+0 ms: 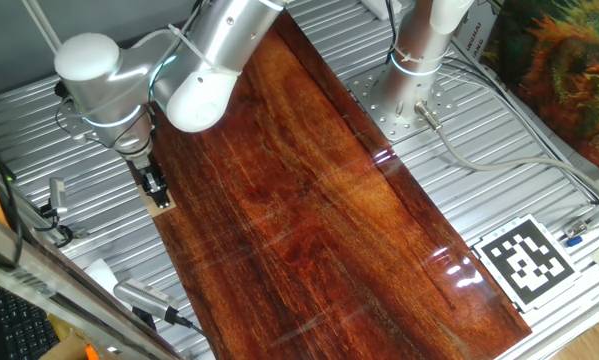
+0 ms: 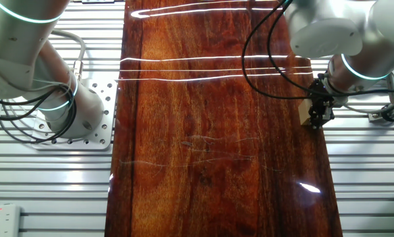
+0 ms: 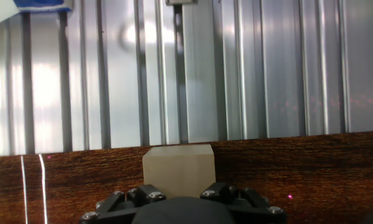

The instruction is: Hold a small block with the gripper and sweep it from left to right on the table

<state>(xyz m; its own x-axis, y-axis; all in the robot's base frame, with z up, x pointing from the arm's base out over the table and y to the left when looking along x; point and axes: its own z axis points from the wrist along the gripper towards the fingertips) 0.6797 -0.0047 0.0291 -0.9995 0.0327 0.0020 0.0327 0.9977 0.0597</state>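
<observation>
Currently, the small wooden cube [image 3: 177, 169] is pinched between the fingers of the claw [image 1: 157, 190] and is set at the very edge of the reddish-brown surface [image 1: 319, 230], right beside the ribbed grey metal decking [image 3: 236, 68].

Silver-white jointed arm [image 1: 194, 70], light-blue ring, black cables, slim black claw [image 1: 155, 186].
</observation>
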